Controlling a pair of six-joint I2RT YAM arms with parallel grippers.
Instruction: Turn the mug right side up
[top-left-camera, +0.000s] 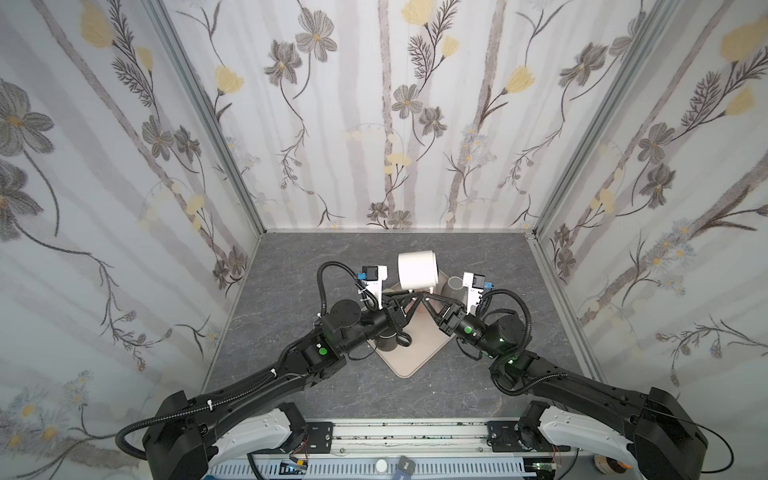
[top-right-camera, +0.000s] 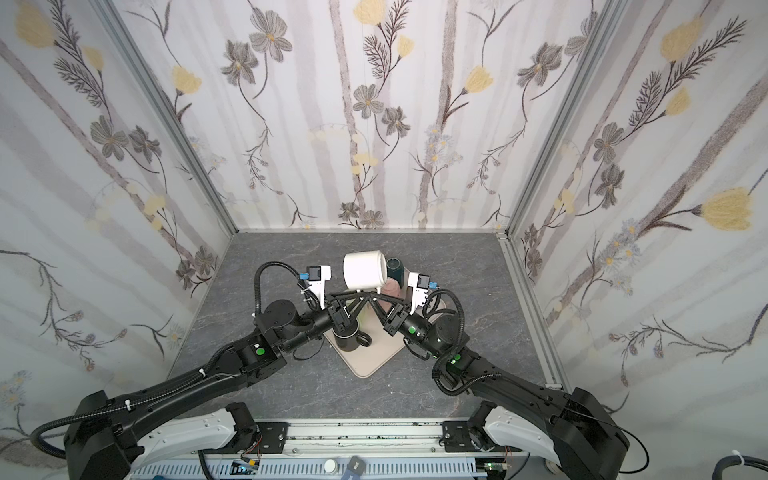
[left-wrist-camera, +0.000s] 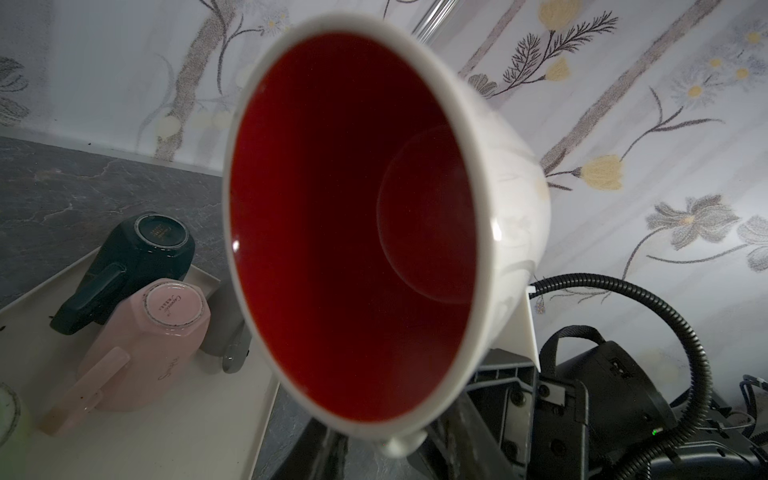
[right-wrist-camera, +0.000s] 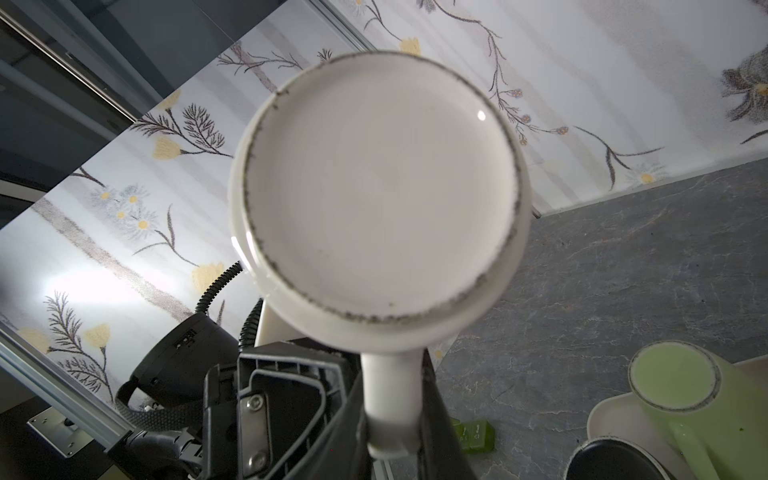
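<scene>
On the left, my left arm reaches in over the grey desk (top-left-camera: 291, 299). Its left pincer (top-left-camera: 411, 296) ends right under the white mug (top-left-camera: 417, 268), close by the handle, but I cannot tell from any view whether it is spread or pinching. Beneath that arm a black mug (top-right-camera: 347, 334) stands on the beige tray (top-left-camera: 409, 361), partly hidden by the wrist. In the middle the white mug hangs in the air above the tray's far part, lying on its side with the handle pointing down toward both pincers. Its red inside faces the left wrist camera and its flat white base faces the right wrist camera. Behind and below it, a dark green mug (left-wrist-camera: 141, 249) and a pink mug (left-wrist-camera: 153, 345) sit upside down on the tray, touching each other. A grey mug (top-left-camera: 455, 286) stands just to their right, mostly hidden. On the right, my right pincer (top-left-camera: 429, 297) is pressed together on the white mug's handle, which runs straight down between its dark fingers in the right wrist view.
</scene>
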